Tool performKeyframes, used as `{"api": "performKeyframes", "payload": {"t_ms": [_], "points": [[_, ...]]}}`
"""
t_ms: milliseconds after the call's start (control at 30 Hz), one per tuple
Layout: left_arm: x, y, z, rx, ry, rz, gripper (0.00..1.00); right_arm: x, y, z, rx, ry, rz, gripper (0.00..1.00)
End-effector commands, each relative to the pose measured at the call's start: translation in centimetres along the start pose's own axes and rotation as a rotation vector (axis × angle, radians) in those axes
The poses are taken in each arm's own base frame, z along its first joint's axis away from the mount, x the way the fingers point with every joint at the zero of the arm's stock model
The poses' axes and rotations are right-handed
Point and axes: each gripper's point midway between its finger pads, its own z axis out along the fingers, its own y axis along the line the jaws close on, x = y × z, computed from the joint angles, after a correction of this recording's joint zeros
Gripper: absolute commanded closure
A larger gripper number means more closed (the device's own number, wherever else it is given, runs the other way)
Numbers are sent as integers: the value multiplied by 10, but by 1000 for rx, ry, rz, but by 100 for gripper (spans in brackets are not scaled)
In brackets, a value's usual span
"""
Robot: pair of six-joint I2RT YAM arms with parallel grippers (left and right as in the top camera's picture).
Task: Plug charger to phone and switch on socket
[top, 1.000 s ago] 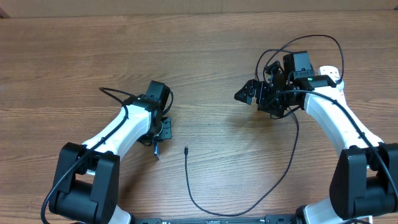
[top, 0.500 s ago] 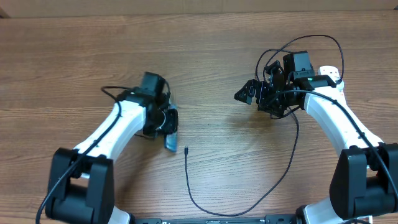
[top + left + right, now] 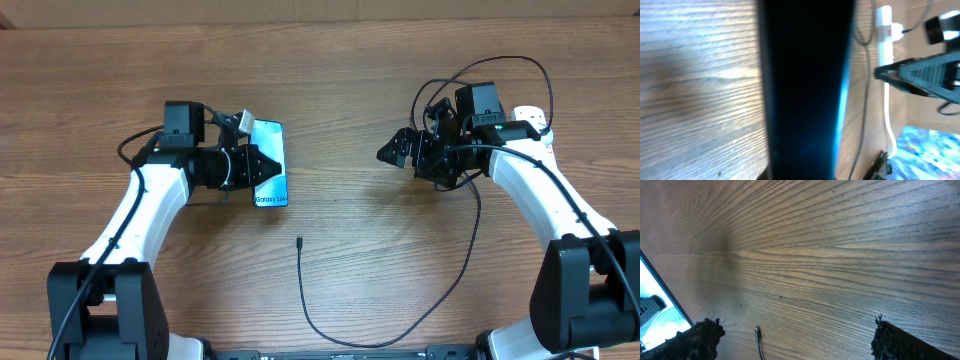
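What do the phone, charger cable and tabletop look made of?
The phone has a smooth, glass-like front with a lit blue screen; its dark frame could be metal or plastic. The charger cable is thin, black and limp, likely a matte rubber or plastic sheath. The tabletop shows brown wood grain with a faint sheen; solid wood or laminate, unclear.

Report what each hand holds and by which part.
The left hand grips the phone midway along one long edge, screen up. The right hand is open, holding nothing.

The left gripper (image 3: 254,166) has swung toward twelve o'clock, and its clamped phone (image 3: 272,172) has turned from edge-on to lit screen up.
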Motion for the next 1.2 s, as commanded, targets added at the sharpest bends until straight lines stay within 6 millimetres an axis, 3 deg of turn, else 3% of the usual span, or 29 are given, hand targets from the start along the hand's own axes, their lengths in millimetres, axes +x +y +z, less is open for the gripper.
{"api": "performKeyframes", "payload": {"t_ms": [0,200,533,900,1167], "points": [[10,-13,-3,112,0,36,96,-1,2,-2,3,-9,-14,0],[19,9,5,109,-40,19,96,-1,2,-2,3,-9,-14,0],[-1,34,-10,84,-153,-13,96,-1,2,-2,3,-9,-14,0],[-6,36,-13,80,-172,0,96,-1,2,-2,3,-9,-14,0],[-4,26,-14,136,-163,7,96,6,6,-2,-25,22,3,0]]}}
